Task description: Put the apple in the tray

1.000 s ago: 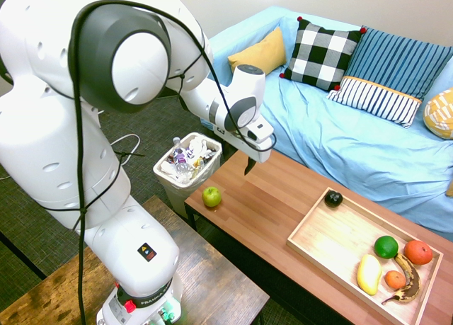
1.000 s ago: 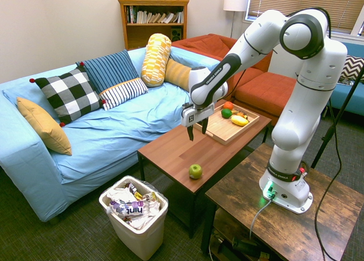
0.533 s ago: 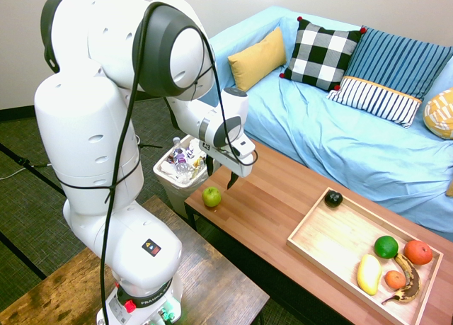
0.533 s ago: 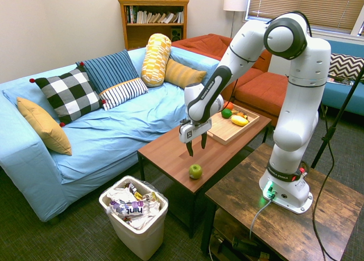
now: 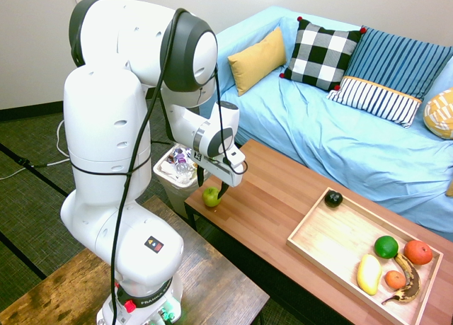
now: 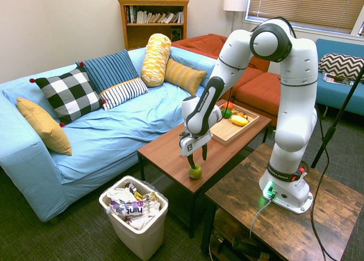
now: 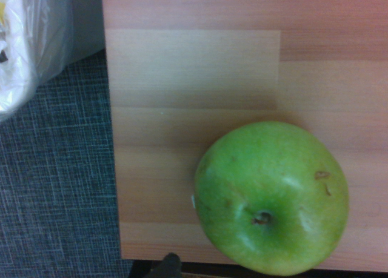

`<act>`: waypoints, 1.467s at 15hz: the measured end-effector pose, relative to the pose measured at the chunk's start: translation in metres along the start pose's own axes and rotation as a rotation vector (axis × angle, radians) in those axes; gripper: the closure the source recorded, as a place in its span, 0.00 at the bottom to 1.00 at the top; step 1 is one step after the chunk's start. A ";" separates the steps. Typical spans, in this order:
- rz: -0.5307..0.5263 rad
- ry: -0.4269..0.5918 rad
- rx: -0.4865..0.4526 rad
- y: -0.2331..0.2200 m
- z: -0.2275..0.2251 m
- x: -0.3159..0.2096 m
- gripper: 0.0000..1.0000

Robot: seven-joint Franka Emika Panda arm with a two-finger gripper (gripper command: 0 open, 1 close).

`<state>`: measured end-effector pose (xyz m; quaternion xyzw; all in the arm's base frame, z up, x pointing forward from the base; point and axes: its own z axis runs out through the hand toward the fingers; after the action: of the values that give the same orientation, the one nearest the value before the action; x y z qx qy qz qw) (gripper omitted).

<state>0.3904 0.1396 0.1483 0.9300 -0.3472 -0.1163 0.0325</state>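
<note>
Nudging the apple [image 5: 211,197] is the likeliest mishap: the tool [image 5: 212,186] stands wide open over it with nothing gripped, one finger close to either side, so a slightly off-centre descent could press a fingertip into the fruit and set it rolling. Because it sits near the end of the worktop [image 6: 172,154], beside the bin [image 6: 136,215], a roll that way might drop it to the floor or into the rubbish. Closing too high on that curved, glossy skin could also squeeze it out. The apple is round and bright green, with a small brown stem hollow and a couple of brownish scars, well apart from the tray [image 5: 318,249].
</note>
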 end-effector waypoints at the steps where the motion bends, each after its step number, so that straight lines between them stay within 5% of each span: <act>1: -0.003 -0.004 -0.003 -0.003 0.005 0.000 0.00; 9: 0.019 -0.038 -0.046 -0.024 0.036 0.014 0.00; 10: 0.025 -0.043 -0.054 -0.025 0.038 0.014 1.00; 22: 0.068 -0.053 -0.058 -0.033 0.030 0.028 1.00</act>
<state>0.4250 0.1474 0.1095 0.9128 -0.3760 -0.1498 0.0543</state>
